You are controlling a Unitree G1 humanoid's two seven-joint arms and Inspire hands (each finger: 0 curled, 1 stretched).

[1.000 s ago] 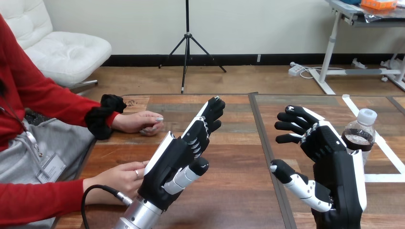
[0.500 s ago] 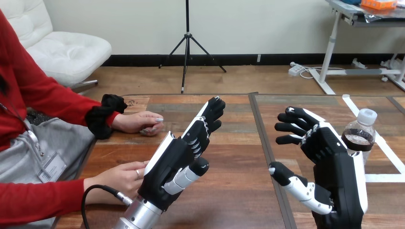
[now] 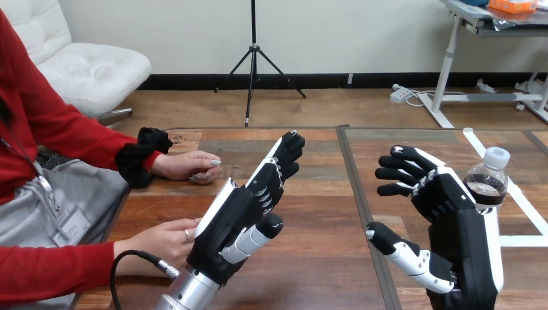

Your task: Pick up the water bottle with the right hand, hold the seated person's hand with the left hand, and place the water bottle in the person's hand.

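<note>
Robot's right hand [image 3: 452,216] spread open, empty, just beside clear white-capped plastic water bottle [image 3: 487,183], left hand [image 3: 240,216] straight-fingered, empty, beside person's hand [image 3: 160,240]

The water bottle [image 3: 486,183] is standing upright on the table [image 3: 310,258], well to the right of the dark seam [image 3: 349,168]. It is showing a white cap, clear plastic and a dark band below its shoulder (its lower part is sitting hidden). The person's upper hand [image 3: 191,165] is resting on the wood well left of the seam, fingers loosely curled. The person's lower hand [image 3: 160,241] is lying farther left of the seam, knuckles up, fingers pointing toward it.
</note>
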